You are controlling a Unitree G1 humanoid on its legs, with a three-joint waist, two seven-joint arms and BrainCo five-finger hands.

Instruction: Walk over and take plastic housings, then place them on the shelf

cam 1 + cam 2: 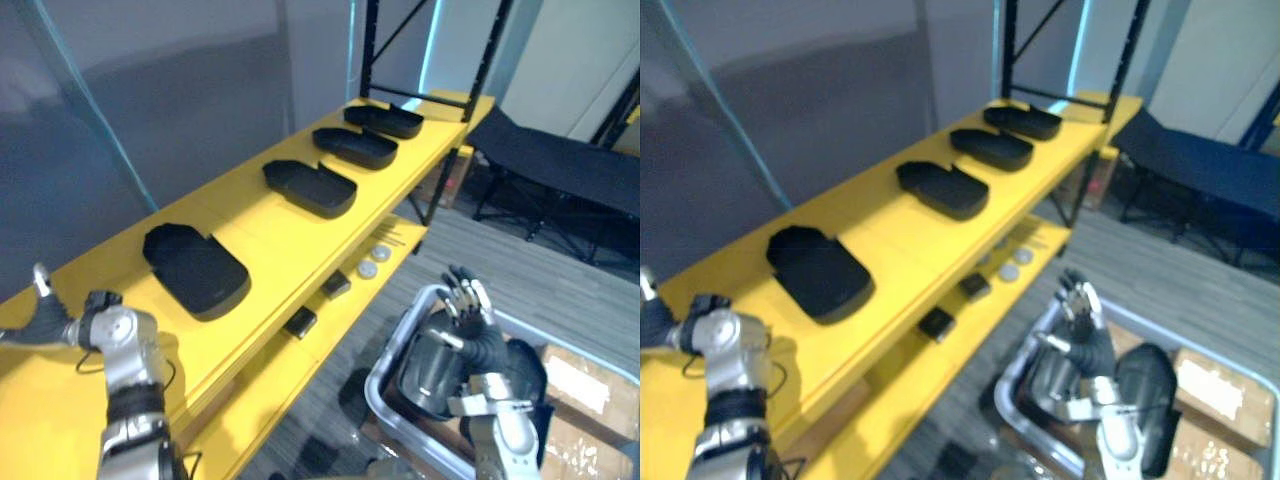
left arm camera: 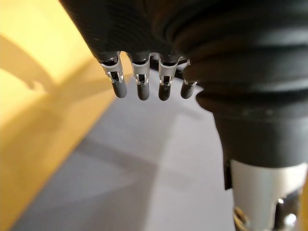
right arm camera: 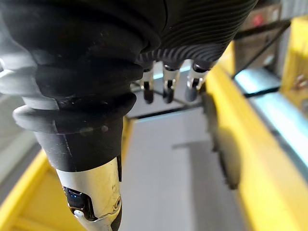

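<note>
Yellow shelf (image 1: 270,240) runs along a grey wall (image 1: 200,90). Over its near end the left hand (image 1: 50,322) hovers, fingers relaxed and empty, near the first of four black plastic housings (image 1: 197,268) spaced along the shelf top. Off the shelf's front, the right hand (image 1: 472,320) hangs over a grey bin (image 1: 385,395), fingers spread, holding nothing.

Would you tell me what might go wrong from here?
The left hand hangs over the yellow shelf close to the nearest black plastic housing; a sweep might knock it off. The right hand, fingers open, hovers by the rim of the grey plastic bin and may catch it.
</note>
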